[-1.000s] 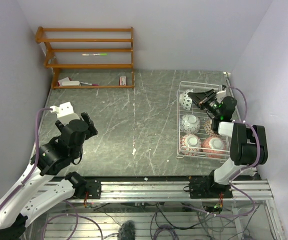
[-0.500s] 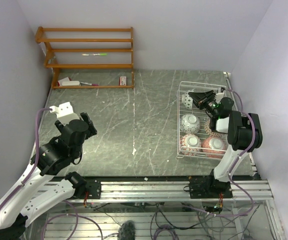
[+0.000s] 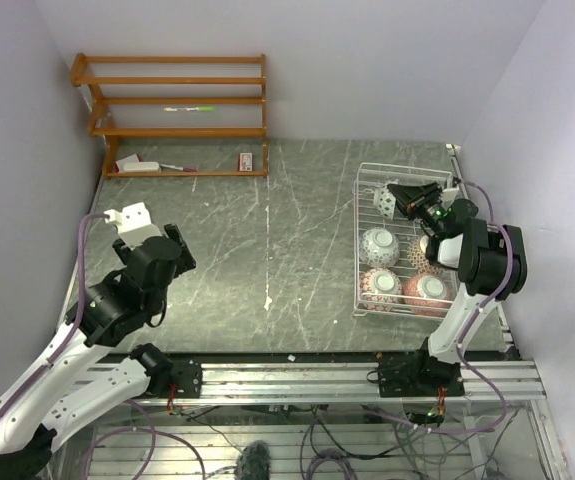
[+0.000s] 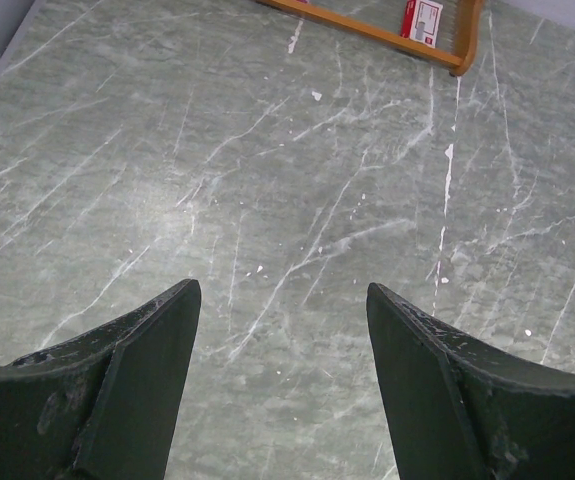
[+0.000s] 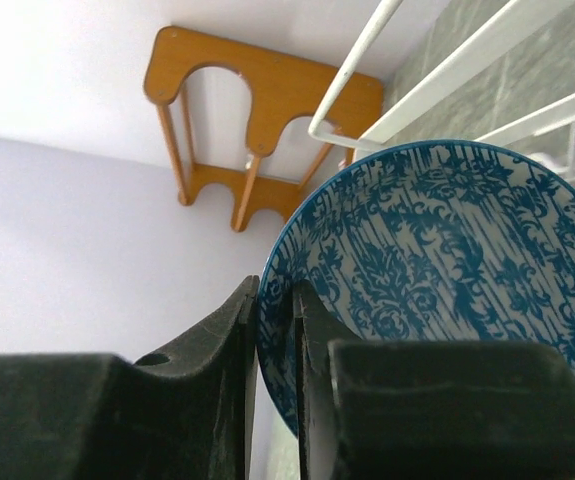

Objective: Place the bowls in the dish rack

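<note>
The white wire dish rack (image 3: 359,240) stands at the table's right side. Three bowls lie in it in plain view: a grey-patterned one (image 3: 380,245), a red-patterned one (image 3: 381,285) and a pink one (image 3: 429,288). A brown-patterned bowl (image 3: 427,250) is partly hidden by my right arm. My right gripper (image 3: 399,192) is shut on the rim of a blue-patterned bowl (image 5: 437,250), held on edge over the rack's far end (image 3: 384,202). One finger (image 5: 317,330) is inside the bowl, the other outside. My left gripper (image 3: 177,250) is open and empty above bare table (image 4: 282,300).
An orange-brown wooden shelf unit (image 3: 177,110) stands at the back left, with small items on its lowest board, among them a red-and-white box (image 4: 425,18). Its side shows in the right wrist view (image 5: 257,110). Rack wires (image 5: 367,45) run beside the blue bowl. The wall is close on the right.
My right gripper has swung with the blue bowl a little right and toward the rack's far end, and has moved down. My left arm has stayed still.
</note>
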{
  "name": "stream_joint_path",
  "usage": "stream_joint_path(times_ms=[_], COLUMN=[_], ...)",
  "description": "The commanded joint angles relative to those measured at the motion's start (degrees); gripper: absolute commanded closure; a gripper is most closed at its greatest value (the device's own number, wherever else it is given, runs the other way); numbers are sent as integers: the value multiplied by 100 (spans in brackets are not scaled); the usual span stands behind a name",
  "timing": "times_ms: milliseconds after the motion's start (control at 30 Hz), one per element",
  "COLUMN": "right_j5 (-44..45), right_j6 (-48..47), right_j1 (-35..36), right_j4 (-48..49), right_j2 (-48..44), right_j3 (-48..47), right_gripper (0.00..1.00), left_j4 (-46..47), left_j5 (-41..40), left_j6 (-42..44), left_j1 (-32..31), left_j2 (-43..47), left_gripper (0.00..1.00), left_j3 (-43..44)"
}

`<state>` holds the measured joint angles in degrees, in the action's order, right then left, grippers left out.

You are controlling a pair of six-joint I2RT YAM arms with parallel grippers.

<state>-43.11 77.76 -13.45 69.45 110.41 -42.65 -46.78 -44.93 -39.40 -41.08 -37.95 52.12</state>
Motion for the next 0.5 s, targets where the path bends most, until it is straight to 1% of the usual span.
stream_joint_path(times_ms=[0,167,267,367,467], right_j5=[-267,-183,-73,-5,44], right_j6=[966,1550,1586,1831,1775], right_j1=[42,262,332,367,361], right_j4=[850,1374,1198,1361,1125], right_j2=[336,400,484,854,1082], right_j3=[-16,-236,-393,-467,-435], right_gripper=[91,91,90,89,89], left_j4=[17,30,44,23,15], left_j5=[-147,-155,-135,-145,-150], left_j6=[-15,-15,-15,-15,-13], left_j1=[-10,-11,-14,-13,-13], left_j2=[-37,-19,-27,-31,-7], left_gripper=[22,22,22,22,22], left_j3=[159,141,166,172,184])
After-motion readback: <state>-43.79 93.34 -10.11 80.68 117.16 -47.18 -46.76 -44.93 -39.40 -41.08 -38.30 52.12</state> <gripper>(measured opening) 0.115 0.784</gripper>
